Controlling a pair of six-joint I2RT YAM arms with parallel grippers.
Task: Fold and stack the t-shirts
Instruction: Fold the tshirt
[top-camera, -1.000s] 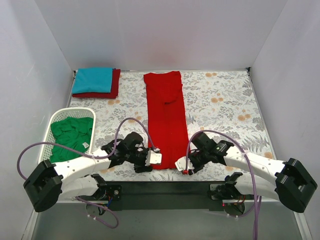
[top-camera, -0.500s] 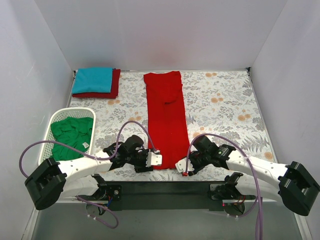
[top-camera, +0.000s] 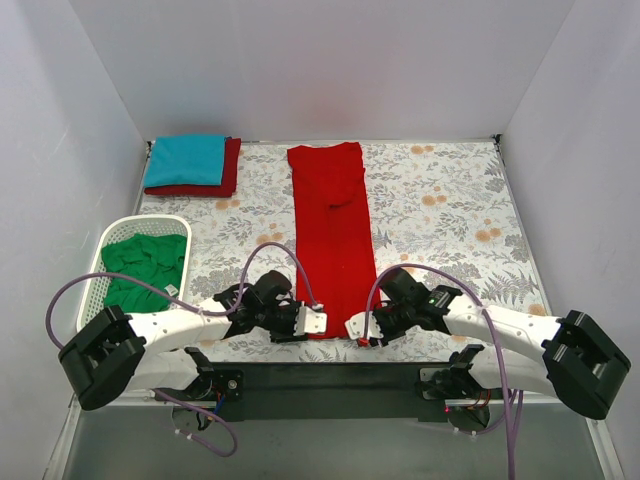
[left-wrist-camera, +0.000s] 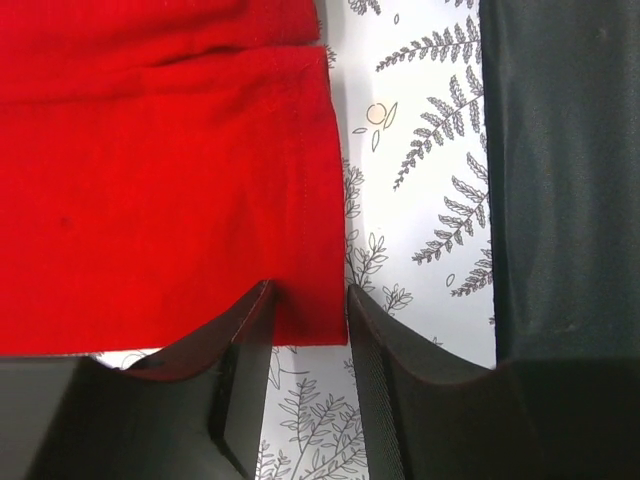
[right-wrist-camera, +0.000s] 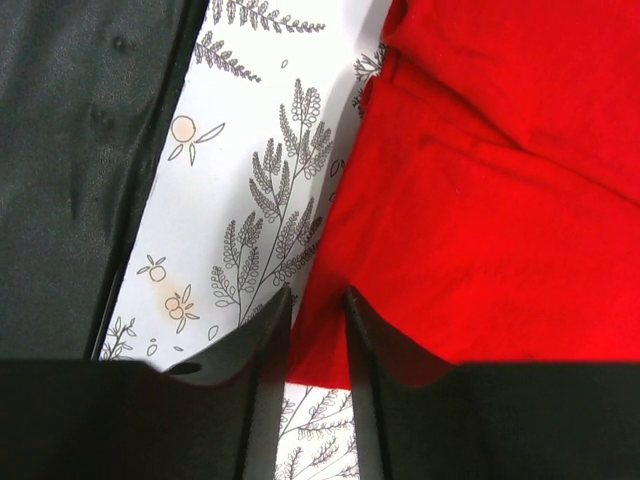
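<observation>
A bright red t-shirt (top-camera: 333, 225) lies as a long narrow strip down the middle of the table. My left gripper (top-camera: 312, 320) is open at its near left corner; in the left wrist view the shirt's (left-wrist-camera: 160, 200) corner sits between the jaws of the gripper (left-wrist-camera: 308, 300). My right gripper (top-camera: 358, 328) is open at the near right corner; the right wrist view shows the cloth's (right-wrist-camera: 480, 220) edge between the jaws of that gripper (right-wrist-camera: 317, 300). A folded teal blue t-shirt (top-camera: 186, 159) lies on a folded darker red t-shirt (top-camera: 232, 170) at the far left.
A white lattice basket (top-camera: 100, 255) at the left edge holds a crumpled green t-shirt (top-camera: 145, 268). The floral tablecloth (top-camera: 450, 210) covers the table. A black strip (top-camera: 330, 375) runs along the near edge. Grey walls enclose three sides.
Both grippers have crept a little closer to the red shirt's near corners. The shirt has not moved.
</observation>
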